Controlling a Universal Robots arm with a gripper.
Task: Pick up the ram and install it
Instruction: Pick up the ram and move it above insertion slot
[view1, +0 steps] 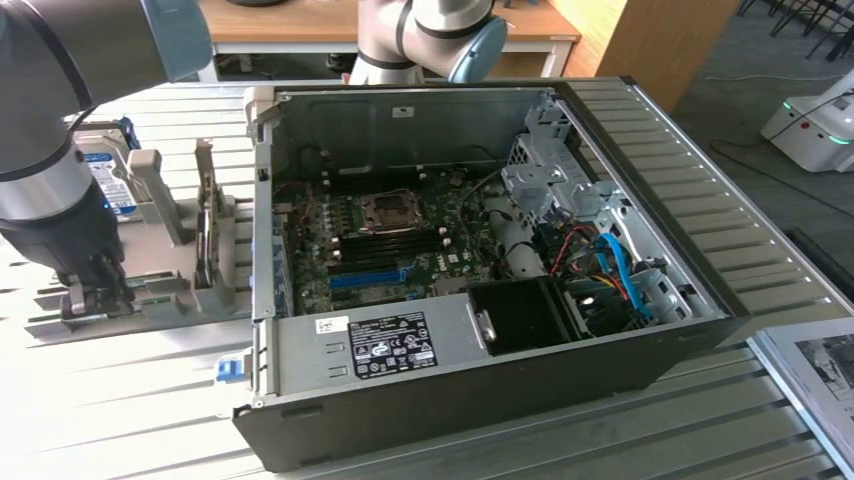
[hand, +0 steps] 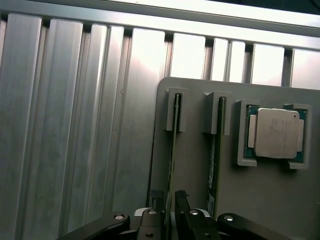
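1. A robot arm (view1: 47, 170) hangs over a ribbed metal table (hand: 75, 125), with its claw (hand: 170, 199) low above a flat grey holder (hand: 192, 165).
2. The claw is released. Its two black fingers (hand: 156, 202) stand apart, one on each side of the ram (hand: 173, 145), and are not clamped on it.
3. The ram is a thin green stick standing on its edge in a slot of the holder. It runs straight out from between the fingertips to a small grey bracket at its far end.
4. Just beside the claw, a second stick (hand: 214, 150) stands on edge in the next slot, parallel to the ram.
5. Past that second stick, farther from the claw, a square silver processor (hand: 276, 132) lies flat in a grey frame on the same holder.
6. Well apart from the claw, beyond the holder, an open computer case (view1: 441, 420) lies on its side on the table.
7. Inside the case the motherboard (view1: 400, 250) faces up, showing a square socket (view1: 391, 207) and a blue slot strip (view1: 367, 278).
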